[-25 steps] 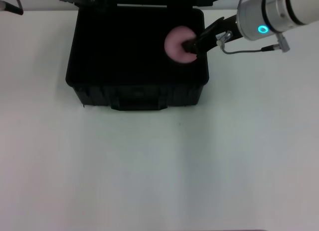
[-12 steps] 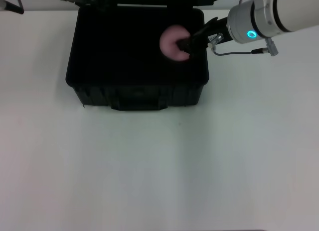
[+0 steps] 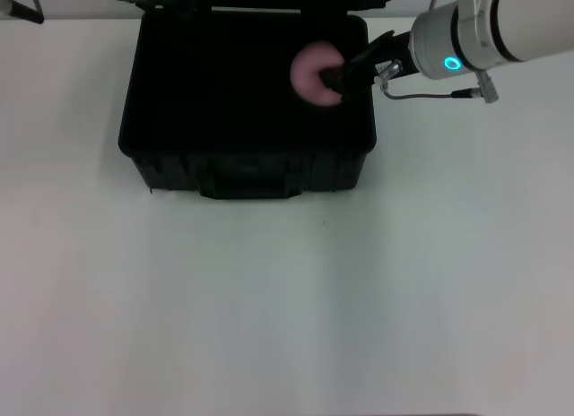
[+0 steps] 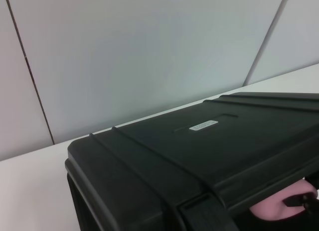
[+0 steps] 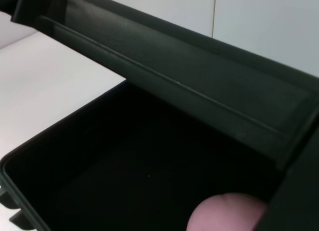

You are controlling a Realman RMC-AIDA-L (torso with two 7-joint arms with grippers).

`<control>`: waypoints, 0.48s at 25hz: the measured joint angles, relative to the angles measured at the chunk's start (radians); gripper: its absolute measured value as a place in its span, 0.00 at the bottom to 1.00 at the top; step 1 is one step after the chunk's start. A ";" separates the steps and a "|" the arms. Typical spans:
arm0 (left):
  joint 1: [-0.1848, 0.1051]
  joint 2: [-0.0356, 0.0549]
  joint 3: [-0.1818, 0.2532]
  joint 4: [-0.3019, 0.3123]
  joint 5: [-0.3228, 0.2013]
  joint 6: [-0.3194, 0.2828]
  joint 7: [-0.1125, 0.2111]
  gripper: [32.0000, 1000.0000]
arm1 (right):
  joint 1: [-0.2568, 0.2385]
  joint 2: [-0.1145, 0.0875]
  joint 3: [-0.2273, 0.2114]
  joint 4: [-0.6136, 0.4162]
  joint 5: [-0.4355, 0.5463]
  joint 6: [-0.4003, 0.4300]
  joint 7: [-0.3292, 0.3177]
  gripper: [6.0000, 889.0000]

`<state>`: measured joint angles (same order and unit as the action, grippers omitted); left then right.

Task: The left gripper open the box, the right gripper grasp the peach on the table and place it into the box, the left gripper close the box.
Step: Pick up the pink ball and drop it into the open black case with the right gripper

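The right gripper [image 3: 334,78] holds the peach [image 3: 311,73] pinched in its fingers over the open box [image 3: 247,156], inside the far right corner of the cavity. Compared with half a second ago it has barely shifted, the peach sitting a touch farther back. The left gripper is in sight at the lid's left end; its wrist view shows the raised lid [image 4: 199,141] from outside.
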<state>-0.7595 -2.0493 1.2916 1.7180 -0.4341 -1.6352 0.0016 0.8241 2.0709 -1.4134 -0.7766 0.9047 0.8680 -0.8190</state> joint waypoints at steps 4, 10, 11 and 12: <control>0.000 0.0000 0.000 0.000 0.000 0.000 0.000 0.37 | 0.002 0.000 0.000 0.008 0.000 -0.009 0.000 0.07; 0.000 0.0000 0.000 0.000 0.000 0.001 0.000 0.37 | 0.012 0.000 -0.001 0.021 0.000 -0.009 0.000 0.08; 0.000 -0.0001 0.000 0.000 0.000 0.001 0.000 0.37 | 0.012 0.000 -0.001 0.021 0.000 -0.009 0.000 0.09; 0.000 0.0000 0.000 0.000 0.000 0.001 0.000 0.37 | 0.012 0.001 -0.001 0.021 0.000 -0.009 0.000 0.09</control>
<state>-0.7594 -2.0493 1.2918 1.7180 -0.4341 -1.6343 0.0016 0.8358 2.0715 -1.4144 -0.7552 0.9050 0.8589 -0.8192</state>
